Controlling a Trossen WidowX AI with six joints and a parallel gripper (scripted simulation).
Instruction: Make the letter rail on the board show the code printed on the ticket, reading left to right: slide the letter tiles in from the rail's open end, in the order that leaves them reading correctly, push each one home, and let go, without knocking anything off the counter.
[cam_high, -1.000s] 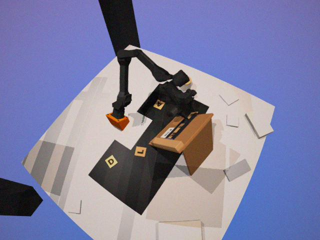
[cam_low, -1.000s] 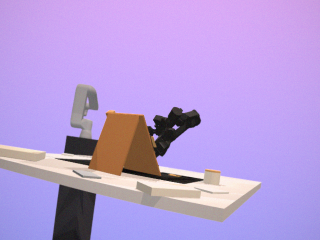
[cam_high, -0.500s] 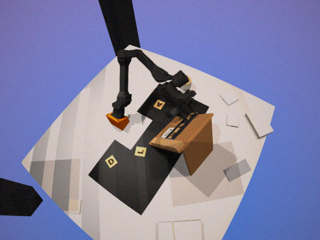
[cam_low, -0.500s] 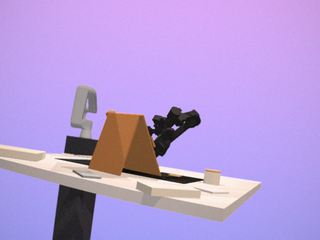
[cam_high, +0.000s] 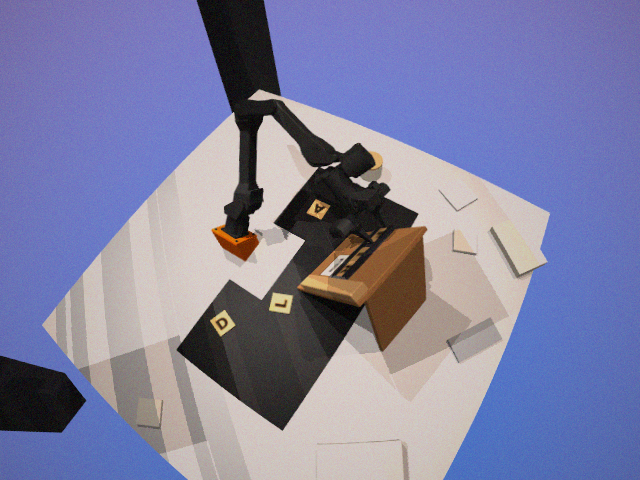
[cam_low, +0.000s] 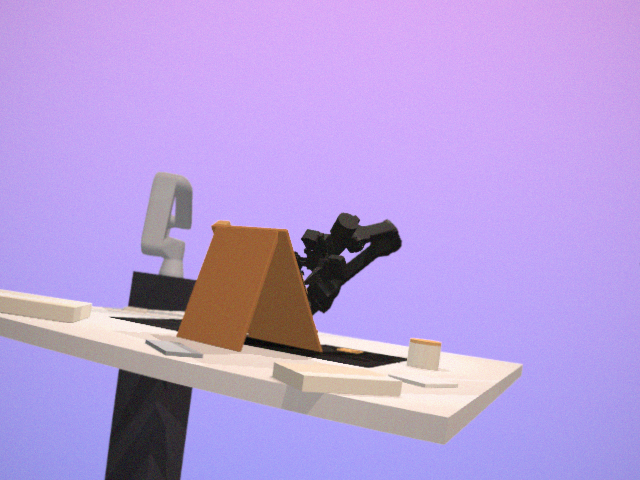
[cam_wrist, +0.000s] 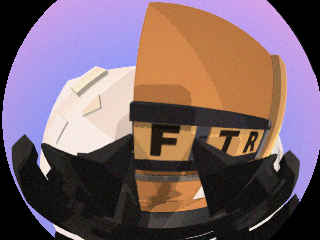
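My gripper (cam_high: 376, 230) (cam_wrist: 163, 140) is shut on the F tile (cam_wrist: 165, 142), at the left end of the rail (cam_wrist: 200, 116) on the sloping orange-brown board (cam_high: 395, 253) (cam_low: 227, 284) (cam_wrist: 200, 70). The F lies between the rail's two dark strips, upright in the wrist view. To its right, past a gap, the T tile (cam_wrist: 227, 140) and R tile (cam_wrist: 250, 141) stand side by side; my right finger partly covers the T. The white ticket (cam_high: 334, 265) is on the board, its print unreadable. Tiles A (cam_high: 318, 208), L (cam_high: 280, 303) and D (cam_high: 222, 322) lie on the black mat (cam_high: 279, 382).
A pale round pot (cam_high: 374, 162) (cam_low: 423, 356) stands near the arm's wrist, beyond the mat. A cream block (cam_high: 516, 250) (cam_low: 351, 379) and a grey slab (cam_high: 474, 339) (cam_low: 173, 347) lie behind the board. The board's raised end piece (cam_high: 330, 290) stands at its lower left in the top view.
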